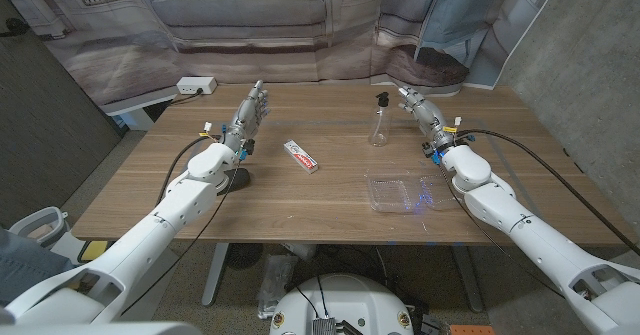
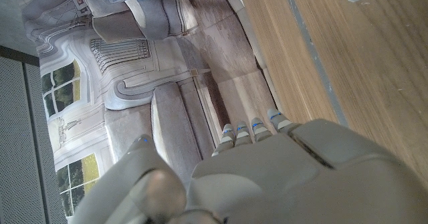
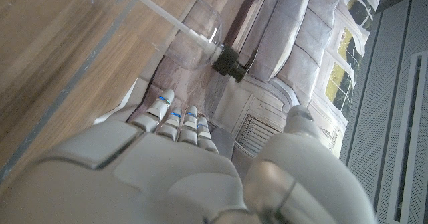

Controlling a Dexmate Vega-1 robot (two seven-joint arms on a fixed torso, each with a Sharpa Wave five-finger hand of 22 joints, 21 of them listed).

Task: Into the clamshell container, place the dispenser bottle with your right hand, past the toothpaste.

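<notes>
Clear dispenser bottle (image 1: 380, 123) stands upright — right hand (image 1: 421, 111) just beside it, fingers (image 3: 175, 120) straight, holding nothing.

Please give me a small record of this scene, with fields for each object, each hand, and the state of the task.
dispenser bottle: clear, black pump, upright on the table, not held
clamshell container: clear plastic, on the table nearer the robot than the bottle
toothpaste: box lying between the hands, left of the bottle
right hand: beside the bottle, fingers extended, holds nothing
left hand: fingers extended, holds nothing
task state: bottle not yet grasped, container holds nothing
</notes>
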